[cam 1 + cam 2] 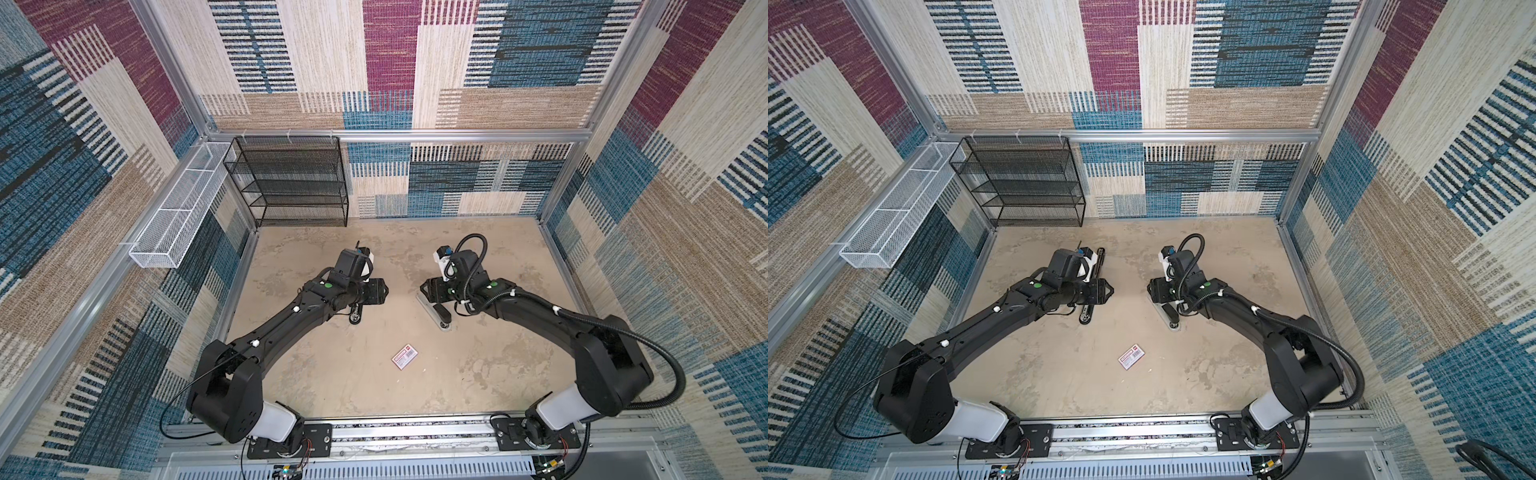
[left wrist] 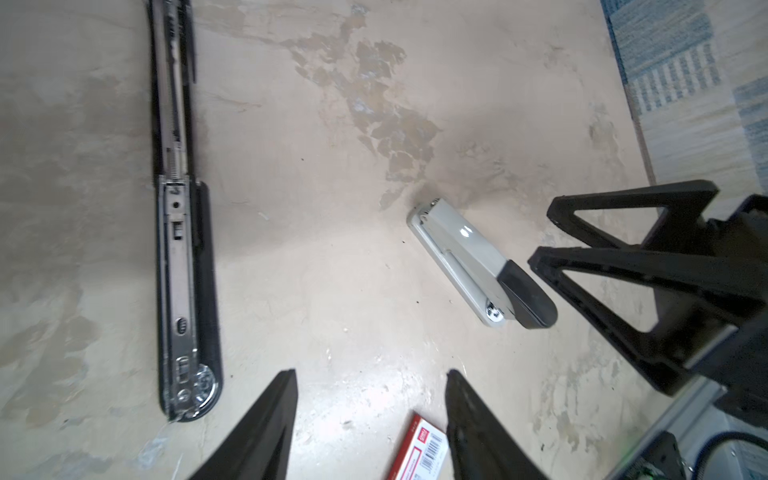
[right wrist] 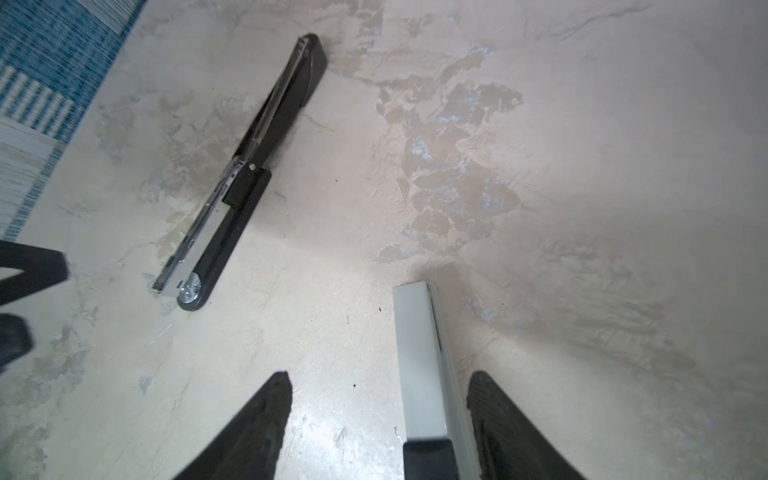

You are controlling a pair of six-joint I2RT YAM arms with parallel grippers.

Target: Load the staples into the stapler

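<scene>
Left gripper [image 2: 370, 374] is hovering over the beige mottled surface [image 1: 332, 374], left of centre. Its fingers [image 2: 266, 415] are standing apart and gripping nothing. A long black stapler [image 2: 183, 266] is lying just beside it. It is unfolded flat with its silver metal rail facing up, and in both top views it is partly hidden under the left wrist [image 1: 1096, 266]. Right gripper [image 3: 382, 376] is hanging right of centre over a light grey stapler with a black end cap [image 3: 424, 365]. This one is sitting closed on the surface. The right fingers [image 3: 249, 424] are spread wide and held above the grey stapler. Both fingers are up in the air, so nothing is being clamped. The two staplers are lying well apart, with bare surface between them. The staples are showing only as their small flat white box with a red label [image 1: 404, 356]. It is lying face up near the front of the surface, between the two arms and well apart from both staplers. The strips themselves are not showing. The left wrist view is catching one corner of the box [image 2: 419, 453] between the left fingers.
</scene>
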